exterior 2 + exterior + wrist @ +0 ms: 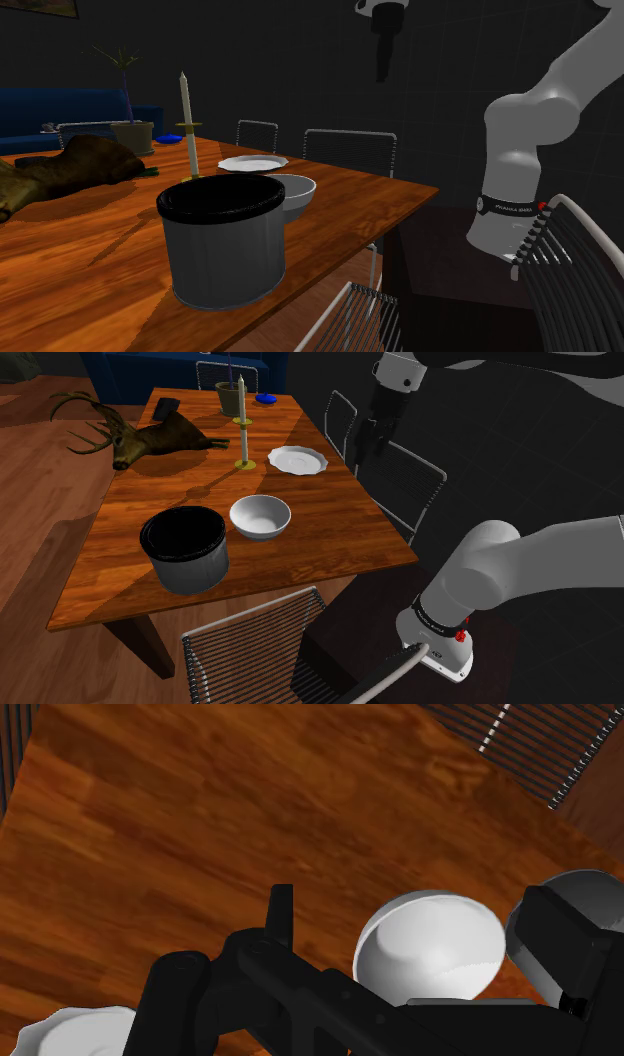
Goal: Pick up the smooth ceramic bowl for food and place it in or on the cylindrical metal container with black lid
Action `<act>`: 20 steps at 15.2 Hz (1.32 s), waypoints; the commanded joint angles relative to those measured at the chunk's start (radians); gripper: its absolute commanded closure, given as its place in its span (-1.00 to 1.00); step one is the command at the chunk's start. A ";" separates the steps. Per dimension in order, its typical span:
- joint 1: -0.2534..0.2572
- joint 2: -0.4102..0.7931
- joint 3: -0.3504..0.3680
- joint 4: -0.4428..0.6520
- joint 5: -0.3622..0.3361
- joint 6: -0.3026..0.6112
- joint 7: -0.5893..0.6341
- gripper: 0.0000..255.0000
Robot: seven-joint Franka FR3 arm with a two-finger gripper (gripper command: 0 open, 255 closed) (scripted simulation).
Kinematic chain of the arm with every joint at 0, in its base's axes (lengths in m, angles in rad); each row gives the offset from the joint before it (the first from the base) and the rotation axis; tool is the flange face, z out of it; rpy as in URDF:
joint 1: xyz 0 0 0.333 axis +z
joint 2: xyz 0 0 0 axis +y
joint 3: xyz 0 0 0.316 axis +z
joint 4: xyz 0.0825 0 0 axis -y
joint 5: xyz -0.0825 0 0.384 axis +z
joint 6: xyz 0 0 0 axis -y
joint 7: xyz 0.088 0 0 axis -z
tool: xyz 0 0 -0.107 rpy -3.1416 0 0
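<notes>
Shoulder view: camera set high, beside and a little behind the white arm (520,567). It faces down across the brown wooden worktop (330,522) at mid distance, with the whole top in frame. The all-black pincer (360,450) hangs high on the arm's side.

Second exterior view: camera set low, about worktop height and very near the grey cylindrical container with black rim (222,250). It faces over the container toward the pincer, which hangs high beyond it.

Wrist view: camera rides on the pincer and faces steeply down at the worktop from well above.

Overlap: all three views take in the white round bowl (261,515) below the pincer. The two exterior views also share the container, the white round plate (297,460) and the tall white candle (242,422).
</notes>
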 commanded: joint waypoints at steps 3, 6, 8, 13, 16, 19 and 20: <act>0.004 0.052 -0.016 -0.017 0.021 0.067 -0.011 -1.00; 0.012 0.139 -0.041 -0.032 0.058 0.164 -0.033 -1.00; 0.020 0.203 -0.056 -0.035 0.087 0.227 -0.051 -1.00; 0.046 0.378 -0.095 -0.014 0.179 0.367 -0.113 -1.00; 0.065 0.492 -0.115 0.016 0.249 0.436 -0.162 -1.00; 0.081 0.610 -0.131 0.062 0.332 0.490 -0.219 -1.00; 0.085 0.650 -0.134 0.080 0.361 0.505 -0.239 -1.00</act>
